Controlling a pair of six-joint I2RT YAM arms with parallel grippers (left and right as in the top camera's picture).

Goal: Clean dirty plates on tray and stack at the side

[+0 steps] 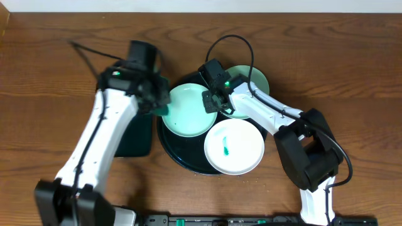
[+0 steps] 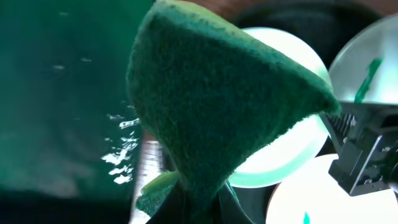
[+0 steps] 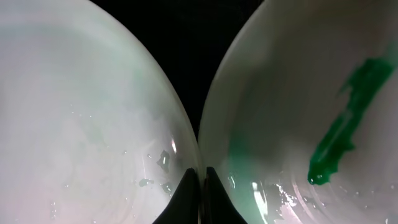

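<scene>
Overhead: three round plates, no long axis, lie face up on the black tray. Left wrist: the left gripper clamps one green sponge. Right wrist: the right gripper has its fingers pressed together where two plates' rims meet.

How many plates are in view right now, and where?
3. The left plate sits on the tray beside the sponge; the front plate, green-smeared, lies at the tray's near edge; the back-right plate is partly under the right arm. No others show.
</scene>
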